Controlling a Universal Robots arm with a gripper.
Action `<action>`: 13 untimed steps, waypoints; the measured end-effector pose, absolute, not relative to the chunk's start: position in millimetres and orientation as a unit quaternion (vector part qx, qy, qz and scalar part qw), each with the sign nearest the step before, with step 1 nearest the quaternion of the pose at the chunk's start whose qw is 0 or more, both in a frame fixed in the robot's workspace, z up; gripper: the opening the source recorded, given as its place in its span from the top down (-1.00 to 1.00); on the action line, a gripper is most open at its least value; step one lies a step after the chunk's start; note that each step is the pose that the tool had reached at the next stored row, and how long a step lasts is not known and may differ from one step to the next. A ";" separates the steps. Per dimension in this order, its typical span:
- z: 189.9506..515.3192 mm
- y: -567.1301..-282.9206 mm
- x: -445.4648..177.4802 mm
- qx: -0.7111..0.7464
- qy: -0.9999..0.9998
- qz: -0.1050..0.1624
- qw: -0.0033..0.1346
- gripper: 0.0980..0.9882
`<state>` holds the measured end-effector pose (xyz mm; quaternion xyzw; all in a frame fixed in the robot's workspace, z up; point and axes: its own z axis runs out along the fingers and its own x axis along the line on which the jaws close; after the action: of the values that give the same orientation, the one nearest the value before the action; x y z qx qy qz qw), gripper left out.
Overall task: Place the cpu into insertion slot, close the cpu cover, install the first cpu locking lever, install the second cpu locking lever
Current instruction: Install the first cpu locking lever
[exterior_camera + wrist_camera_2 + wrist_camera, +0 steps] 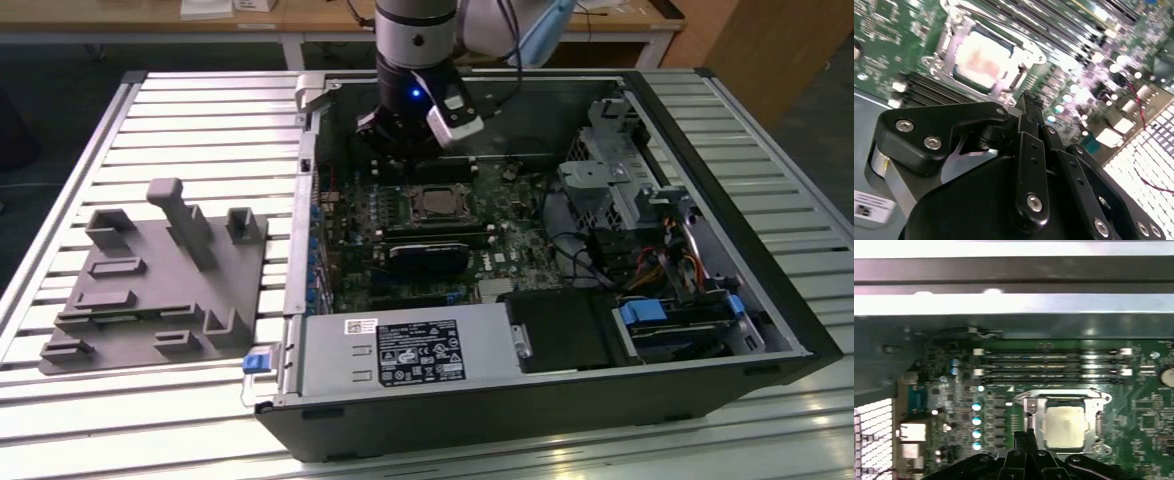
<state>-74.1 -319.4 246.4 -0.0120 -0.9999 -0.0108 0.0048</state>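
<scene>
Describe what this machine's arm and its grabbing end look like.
The arm is a silver-grey round tube with a black wrist section and a small blue light; a white block rides on its side. The end effector is matt black: hinged bars pinned by shiny silver screws, narrowing to slim tips.

**Free from above, hemmed in at the sides**

In the exterior view the computer case point(707, 150) lies with its side off, so the room straight over the cpu point(435, 204) is free. Take the cpu as the clock's middle. At twelve o'clock the gripper point(400, 158), fingers pressed together, and its arm point(416, 40) stand over the board point(521, 215). At three rise the drive cage point(617, 170) and loose cables point(587, 250). At six lie the memory slots point(427, 238), then the power supply point(400, 350). At nine the case wall point(310, 200) stands near.
</scene>
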 end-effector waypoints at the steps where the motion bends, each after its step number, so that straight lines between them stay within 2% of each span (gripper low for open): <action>1: 246.4 -319.4 -77.4 -0.012 -1.000 -0.011 0.005 0.98; 7: 246.4 -319.6 -91.7 -0.012 -1.000 -0.018 0.005 0.98; 13: 246.3 -319.8 -93.9 -0.012 -0.999 -0.053 0.005 0.98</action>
<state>-93.9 -319.8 246.3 -0.0118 -0.9985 -0.0526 0.0052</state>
